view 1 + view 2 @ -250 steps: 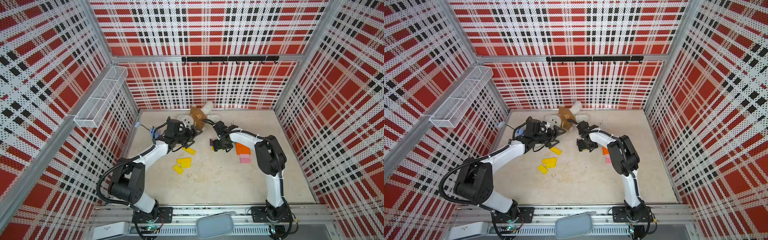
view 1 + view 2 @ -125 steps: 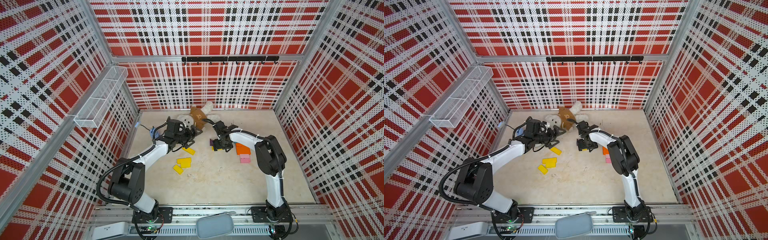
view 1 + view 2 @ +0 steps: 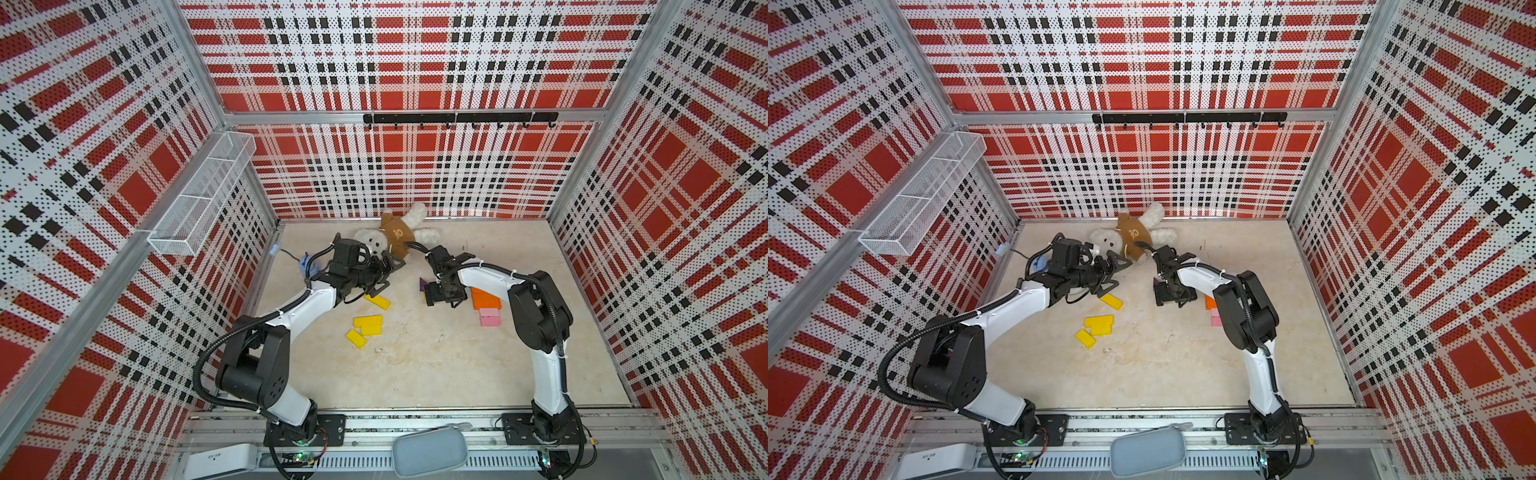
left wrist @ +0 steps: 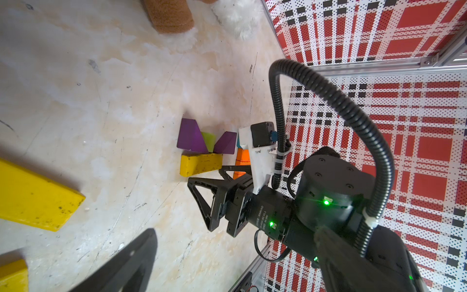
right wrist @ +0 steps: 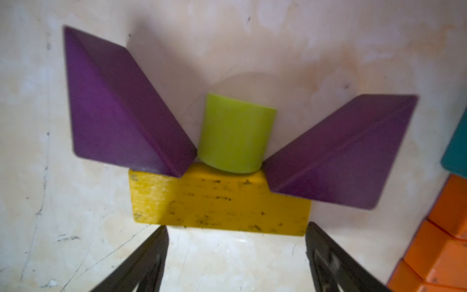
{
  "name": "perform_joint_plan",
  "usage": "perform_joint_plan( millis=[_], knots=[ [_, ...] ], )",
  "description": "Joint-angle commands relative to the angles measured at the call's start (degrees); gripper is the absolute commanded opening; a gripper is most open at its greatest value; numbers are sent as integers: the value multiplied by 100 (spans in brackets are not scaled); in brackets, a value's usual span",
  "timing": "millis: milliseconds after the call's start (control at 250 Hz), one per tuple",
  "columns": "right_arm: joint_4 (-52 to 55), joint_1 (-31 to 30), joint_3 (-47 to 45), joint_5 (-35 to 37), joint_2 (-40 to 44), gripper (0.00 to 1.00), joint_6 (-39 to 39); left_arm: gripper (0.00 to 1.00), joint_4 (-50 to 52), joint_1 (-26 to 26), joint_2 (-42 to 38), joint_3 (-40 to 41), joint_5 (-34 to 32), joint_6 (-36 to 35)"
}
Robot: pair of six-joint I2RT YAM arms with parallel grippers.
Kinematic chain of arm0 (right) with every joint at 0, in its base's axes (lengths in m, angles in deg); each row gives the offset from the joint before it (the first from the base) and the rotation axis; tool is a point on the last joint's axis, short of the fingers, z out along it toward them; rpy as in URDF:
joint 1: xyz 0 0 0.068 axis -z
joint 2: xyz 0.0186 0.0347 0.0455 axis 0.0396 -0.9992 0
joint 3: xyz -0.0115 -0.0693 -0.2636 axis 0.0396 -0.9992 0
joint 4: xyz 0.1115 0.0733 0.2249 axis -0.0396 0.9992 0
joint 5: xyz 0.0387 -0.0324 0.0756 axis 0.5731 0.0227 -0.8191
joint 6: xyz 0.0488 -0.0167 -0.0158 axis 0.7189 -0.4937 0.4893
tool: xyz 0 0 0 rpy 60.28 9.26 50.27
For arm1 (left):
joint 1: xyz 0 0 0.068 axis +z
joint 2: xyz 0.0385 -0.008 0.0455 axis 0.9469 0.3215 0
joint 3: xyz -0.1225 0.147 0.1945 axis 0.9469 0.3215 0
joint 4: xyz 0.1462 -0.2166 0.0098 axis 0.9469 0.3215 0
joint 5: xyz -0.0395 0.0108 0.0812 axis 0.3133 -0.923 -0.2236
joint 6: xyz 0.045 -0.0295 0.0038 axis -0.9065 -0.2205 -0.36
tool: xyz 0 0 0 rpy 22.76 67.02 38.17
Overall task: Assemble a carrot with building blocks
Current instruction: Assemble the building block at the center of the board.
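Note:
A carrot top lies on the floor: a yellow block (image 5: 219, 202) with a lime-green cylinder (image 5: 235, 134) and two purple triangles (image 5: 118, 106) (image 5: 341, 151) fanned above it. My right gripper (image 5: 236, 235) stands open just in front of that yellow block, its fingertips at the block's two front corners and nothing between them. In a top view this gripper (image 3: 438, 297) covers most of the group. Orange blocks (image 3: 485, 298) and pink blocks (image 3: 490, 318) lie beside it. My left gripper (image 3: 386, 274) is open and empty above a loose yellow block (image 3: 377, 301). More yellow blocks (image 3: 365, 328) lie nearer the front.
A teddy bear (image 3: 395, 237) lies against the back wall, close behind both grippers. A teal block's edge (image 5: 457, 149) shows by the orange ones. A wire basket (image 3: 203, 199) hangs on the left wall, a hook rail (image 3: 457, 118) on the back wall.
The right gripper's jaws have spread a little wider in front of the yellow block. Both arms stay nearly where they were.

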Motion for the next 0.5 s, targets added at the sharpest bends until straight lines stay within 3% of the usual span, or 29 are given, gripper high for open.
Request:
perform_joint_plan(
  millis=[0, 496],
  knots=[
    [-81, -28, 34, 254, 1, 87, 207, 100, -89, -7, -48, -66, 13, 5],
    [-204, -27, 106, 249, -95, 87, 551, 100, -94, -15, -76, -65, 30, 14]
  ],
)
